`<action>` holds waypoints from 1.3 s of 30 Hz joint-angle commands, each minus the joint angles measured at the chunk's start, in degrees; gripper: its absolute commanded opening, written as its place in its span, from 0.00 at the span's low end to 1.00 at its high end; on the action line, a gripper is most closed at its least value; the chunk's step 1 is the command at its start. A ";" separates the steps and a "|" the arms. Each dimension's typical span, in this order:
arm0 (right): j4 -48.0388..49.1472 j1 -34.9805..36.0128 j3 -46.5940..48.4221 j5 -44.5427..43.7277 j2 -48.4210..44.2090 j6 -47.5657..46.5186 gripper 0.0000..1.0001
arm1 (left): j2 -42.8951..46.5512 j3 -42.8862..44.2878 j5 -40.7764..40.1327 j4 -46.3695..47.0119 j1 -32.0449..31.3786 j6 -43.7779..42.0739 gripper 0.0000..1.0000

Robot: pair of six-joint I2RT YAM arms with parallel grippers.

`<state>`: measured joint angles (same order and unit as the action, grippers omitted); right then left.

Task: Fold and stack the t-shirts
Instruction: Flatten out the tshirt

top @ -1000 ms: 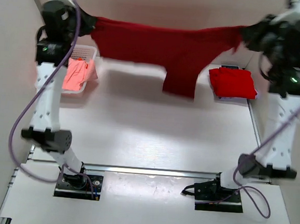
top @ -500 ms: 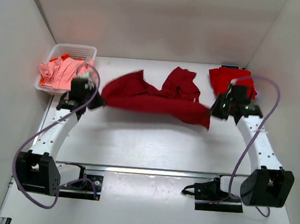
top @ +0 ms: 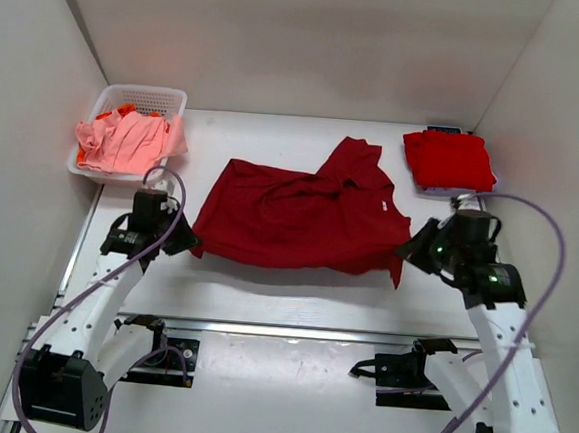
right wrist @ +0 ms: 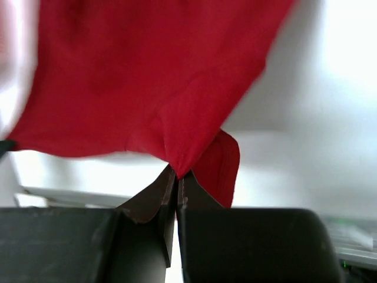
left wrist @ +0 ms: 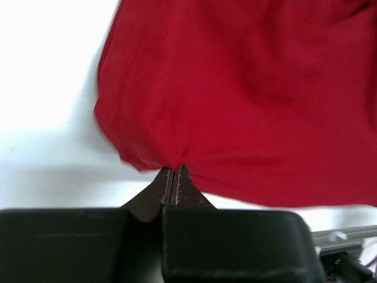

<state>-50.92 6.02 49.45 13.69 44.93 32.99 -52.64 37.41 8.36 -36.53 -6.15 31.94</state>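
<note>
The big maroon t-shirt [top: 299, 222] lies spread out but rumpled mid-frame on the white desk [top: 263, 295], with the left jaws pinched shut on its lower-left corner and the right jaws clamped on its lower-right one. At upper left a white lattice basket [top: 144, 93] holds salmon-pink [top: 125, 141] and orange [top: 120, 111] shirts. At upper right sits a folded bright red shirt [top: 447, 159], both apart from the maroon one, whose small white collar tag [top: 379, 198] is too tiny to read.

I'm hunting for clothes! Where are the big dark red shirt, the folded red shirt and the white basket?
dark red t-shirt [top: 299, 222]: top view, middle of its body.
folded red t-shirt [top: 448, 159]: top view, centre of its top.
white basket [top: 144, 91]: top view, far rim.
</note>
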 commanded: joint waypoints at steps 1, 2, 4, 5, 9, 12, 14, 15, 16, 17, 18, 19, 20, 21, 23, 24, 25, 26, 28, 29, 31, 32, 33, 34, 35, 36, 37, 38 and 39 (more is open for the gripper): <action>5.13 -0.21 13.26 -3.05 -3.89 -1.61 0.00 | 0.62 9.33 -2.65 -0.82 -0.18 -1.35 0.00; 4.43 -1.44 15.30 -3.32 -3.19 -4.31 0.00 | 0.09 13.09 -2.39 -0.38 -0.35 -1.79 0.00; 5.64 -4.76 22.06 -1.93 -1.42 -8.20 0.00 | -2.45 22.83 -1.33 -0.47 -0.09 -2.50 0.00; 6.00 -5.92 23.48 -1.39 -0.90 -10.04 0.00 | -3.16 25.93 -1.42 -1.43 0.00 -2.59 0.00; 6.00 -8.76 38.13 -1.72 3.75 -13.13 0.00 | -10.01 48.84 -5.88 -6.52 -2.89 -5.31 0.00; 6.09 -7.43 47.28 -4.55 7.36 -14.70 0.01 | -13.01 60.73 -9.58 -8.03 -4.57 -7.07 0.00; 5.57 -8.48 52.49 -4.02 11.74 -15.76 0.00 | -15.55 63.66 -9.51 -7.94 -3.87 -7.60 0.00; 5.22 -7.79 55.63 -3.85 14.55 -16.03 0.00 | -16.43 64.36 -8.63 -7.50 -3.17 -7.16 0.00; 4.95 -6.47 58.10 -4.37 15.97 -16.38 0.00 | -17.05 64.80 -7.49 -7.15 -2.38 -7.51 0.00; 4.17 -6.55 60.65 -3.68 19.20 -17.08 0.00 | -17.75 64.63 -6.00 -5.93 -2.37 -6.81 0.00; 4.07 -6.64 61.63 -3.15 20.19 -17.17 0.00 | -18.54 64.46 -5.47 -5.48 -1.94 -7.07 0.00; 4.24 -6.90 62.16 -2.02 22.90 -17.43 0.00 | -19.77 63.24 -3.98 -4.35 -1.59 -6.20 0.00; 4.77 -7.16 61.65 -0.79 25.53 -17.09 0.00 | -21.35 62.70 -2.92 -3.64 -0.97 -5.58 0.00; 4.86 -6.99 61.82 -0.25 26.78 -17.69 0.00 | -21.97 62.18 -2.04 -2.41 -0.18 -5.05 0.00; 4.69 -6.29 61.73 -0.77 32.65 -17.87 0.00 | -24.77 59.72 0.24 -0.12 0.61 -2.95 0.00; 4.34 -4.11 61.90 -1.03 34.33 -18.14 0.01 | -25.31 57.80 0.60 1.71 0.96 -2.42 0.00; 3.90 -3.57 62.52 -1.99 37.66 -18.23 0.00 | -26.71 55.86 1.04 3.38 1.32 -1.37 0.00; 2.76 -2.60 63.65 -1.83 41.17 -18.66 0.01 | -28.11 54.80 1.57 4.27 1.67 -0.66 0.00; 0.83 -1.72 66.19 -1.74 46.71 -19.02 0.00 | -31.01 52.25 2.44 6.38 1.76 0.22 0.00; -0.40 -1.28 68.30 -2.18 50.48 -19.37 0.00 | -33.03 52.07 2.97 7.08 1.93 0.49 0.00; 0.72 -0.14 70.24 -4.36 54.10 -20.59 0.00 | -36.64 53.02 3.33 7.61 2.20 0.40 0.00; 2.12 0.74 71.73 -6.38 56.47 -21.12 0.00 | -39.09 54.51 3.59 7.79 2.46 0.31 0.00; 3.01 1.62 74.88 -8.75 58.85 -23.04 0.00 | -42.94 56.96 3.51 7.45 2.81 0.57 0.00; 2.75 2.67 79.87 -11.64 62.09 -24.02 0.00 | -43.85 60.12 3.33 7.01 2.81 0.05 0.00; 1.53 3.11 87.67 -15.33 65.78 -25.94 0.00 | -46.56 64.67 2.20 5.52 2.90 0.14 0.00; 0.13 4.25 91.92 -18.84 69.47 -27.09 0.00 | -48.59 67.24 2.01 4.81 2.64 -0.82 0.00; 0.38 5.83 98.14 -20.79 70.29 -28.50 0.00 | -49.22 72.58 -0.16 2.72 2.64 -1.53 0.00; 4.12 6.02 96.12 -22.90 68.91 -29.73 0.00 | -51.22 78.63 -3.06 0.61 1.85 -2.75 0.00; 8.68 7.41 91.92 -25.27 66.72 -30.79 0.00 | -52.64 83.57 -4.57 -0.11 1.59 -3.72 0.00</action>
<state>-51.70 10.68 138.54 -1.19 118.85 7.77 -107.46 106.78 8.54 -36.67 -3.97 30.85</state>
